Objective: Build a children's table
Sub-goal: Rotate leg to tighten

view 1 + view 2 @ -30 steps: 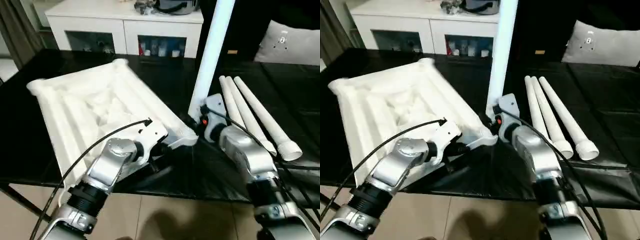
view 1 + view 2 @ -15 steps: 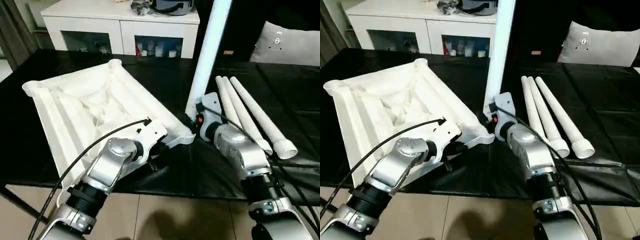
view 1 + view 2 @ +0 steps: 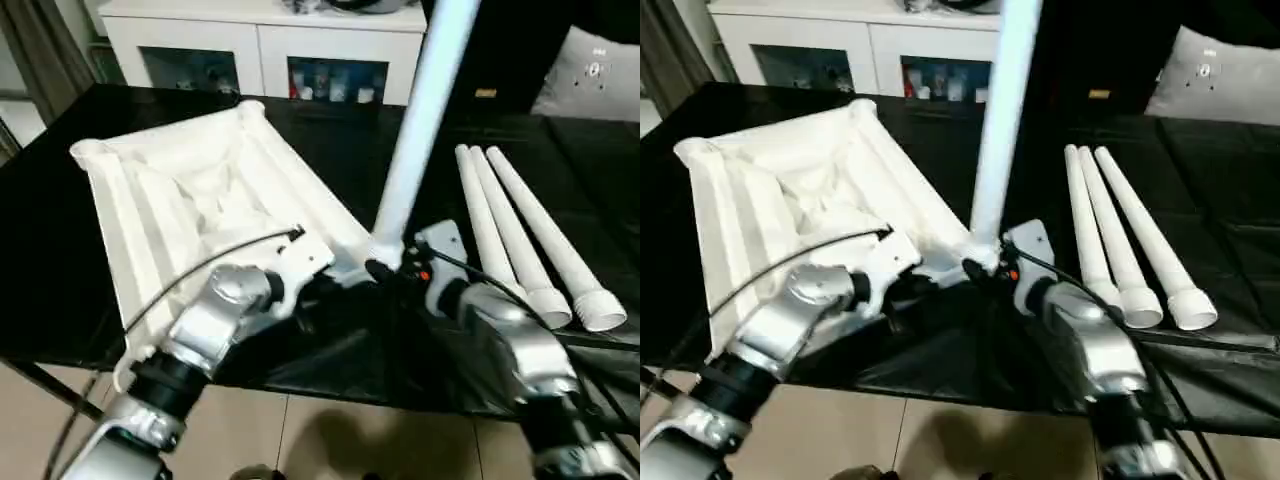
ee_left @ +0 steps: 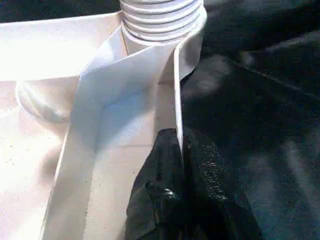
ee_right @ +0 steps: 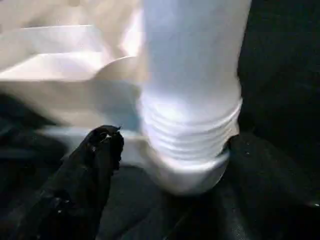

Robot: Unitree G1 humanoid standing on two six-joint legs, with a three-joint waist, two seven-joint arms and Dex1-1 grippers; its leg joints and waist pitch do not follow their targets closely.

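Tabletop (image 3: 190,200) of white plastic, ribbed underside up, lay on the left half of the black-covered bench (image 3: 330,150), reaching from near the far edge to the near edge. Left hand (image 4: 181,165) was clamped on the thin rim wall at the top's near right corner, one black finger (image 4: 160,165) on each side of the wall. Just beyond that grip stood a round corner socket, with the ribbed end of one leg (image 3: 420,110) seated in it. That upright leg rose tall and slightly tilted from the corner, out past the top of the head views. Right hand (image 3: 392,275) sat low against the base of the leg; one black finger (image 5: 95,165) showed beside the ribbed collar, the hand opening. Three spare legs (image 3: 520,235) lay side by side toward the bench's right edge, wide ends at the near side.
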